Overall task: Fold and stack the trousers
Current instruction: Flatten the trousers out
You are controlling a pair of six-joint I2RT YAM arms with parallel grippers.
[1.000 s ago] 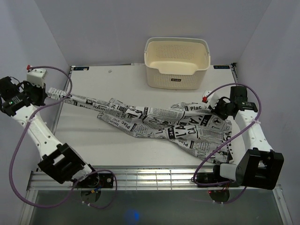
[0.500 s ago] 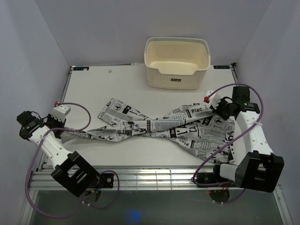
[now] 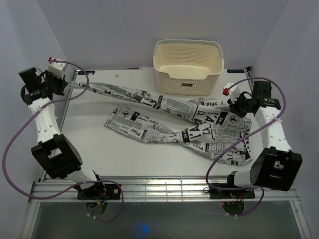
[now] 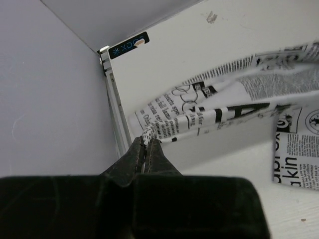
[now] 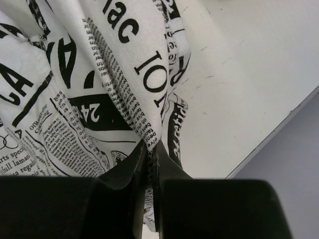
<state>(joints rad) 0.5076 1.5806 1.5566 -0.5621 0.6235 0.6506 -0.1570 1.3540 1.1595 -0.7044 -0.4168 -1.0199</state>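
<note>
No fold yet: trousers [image 3: 214, 124] spread out, left hand [image 4: 148, 143] clenched on a leg end, right hand [image 5: 149, 149] clenched on the opposite end; folding, stacking remain.

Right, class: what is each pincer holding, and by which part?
The trousers: left pincer grips one leg's end, right pincer a fold at the wide end.
</note>
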